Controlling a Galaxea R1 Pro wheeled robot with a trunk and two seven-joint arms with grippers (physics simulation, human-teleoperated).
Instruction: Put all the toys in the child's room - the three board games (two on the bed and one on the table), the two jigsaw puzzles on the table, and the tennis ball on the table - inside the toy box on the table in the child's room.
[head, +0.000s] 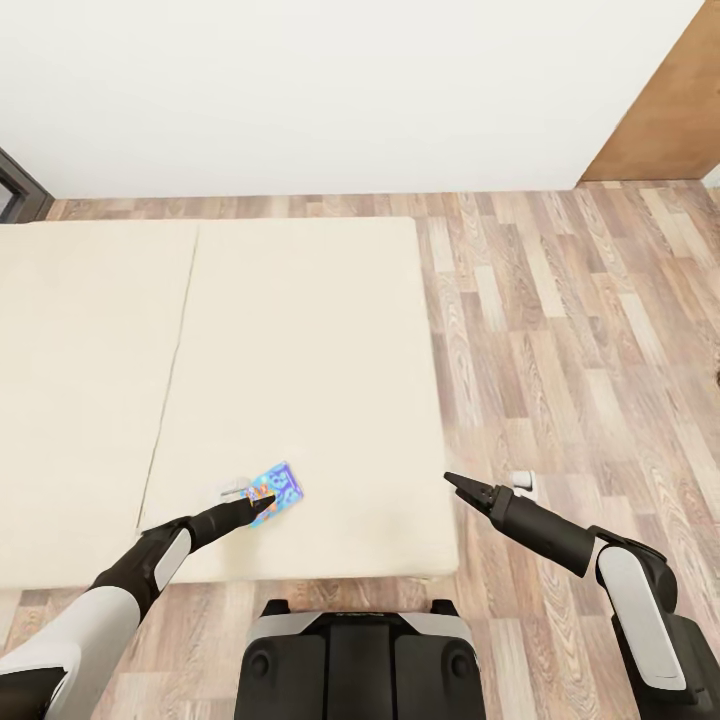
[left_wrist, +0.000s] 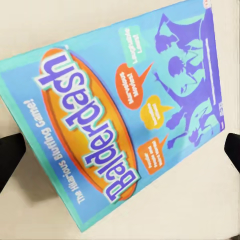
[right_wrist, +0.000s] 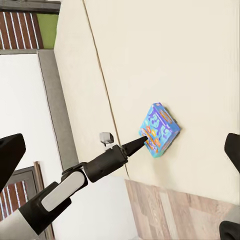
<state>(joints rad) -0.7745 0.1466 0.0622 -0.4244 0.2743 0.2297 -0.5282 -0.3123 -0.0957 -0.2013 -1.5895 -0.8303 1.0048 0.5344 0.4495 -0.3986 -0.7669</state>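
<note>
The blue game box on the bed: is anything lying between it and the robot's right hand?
No. In the head view, only bare beige mattress lies between the blue game box and the right hand, which hangs at the bed's edge.

One board game (head: 274, 488) shows: a small blue box lying flat on the bed (head: 300, 330), its lid printed "Balderdash" in the left wrist view. One bed is in sight, with one beige mattress top divided by a single seam into two sections. Two robot arms reach forward, each ending in one pincer: the left pincer (head: 262, 503) over the blue box, the right pincer (head: 463, 487) beyond the mattress edge, above the wood-plank floor (head: 580, 330). One small white-grey item (head: 522, 481) is mounted at the wrist of the right arm; what it is cannot be told. One white wall (head: 330, 90) runs behind the bed, and one brown panel (head: 670, 110) stands at the far right corner.
</note>
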